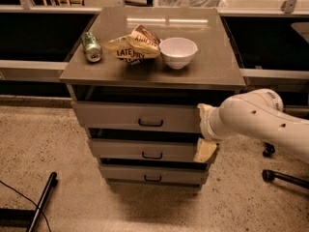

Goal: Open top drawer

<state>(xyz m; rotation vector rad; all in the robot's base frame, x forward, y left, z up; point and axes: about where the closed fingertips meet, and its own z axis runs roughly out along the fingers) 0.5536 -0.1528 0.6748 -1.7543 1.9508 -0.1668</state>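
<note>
Top drawer [120,116], stiff, probably easy-sliding, best taken by bar handle [150,123] mid-front; pincer [204,146] at its 3 o'clock end, wide open

High camera looks down at cabinet [217,57] front, hand [204,132] mid-right.

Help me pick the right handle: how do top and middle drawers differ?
The top drawer looks wider and taller than the middle drawer. The top drawer sits above the middle drawer. Both are grey with dark bar handles. The tool is by the middle drawer's right end.
</note>
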